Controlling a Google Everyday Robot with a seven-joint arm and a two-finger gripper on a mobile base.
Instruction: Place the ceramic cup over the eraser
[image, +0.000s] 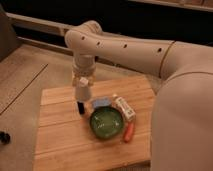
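My gripper (82, 85) points down from the arm over the left half of the wooden table (57, 140). It is shut on the small white ceramic cup (82, 93), which hangs mouth-down. Directly below the cup stands the eraser (80, 107), a narrow black upright block. Whether the cup's lower rim is still above the eraser's top or touches it cannot be told.
A round green bowl (106, 123) sits right of the eraser. Behind it lie a pale blue flat block (101, 103) and a white rectangular box (124, 108). An orange-red item (129, 131) lies by the bowl's right side. My large arm body fills the right side.
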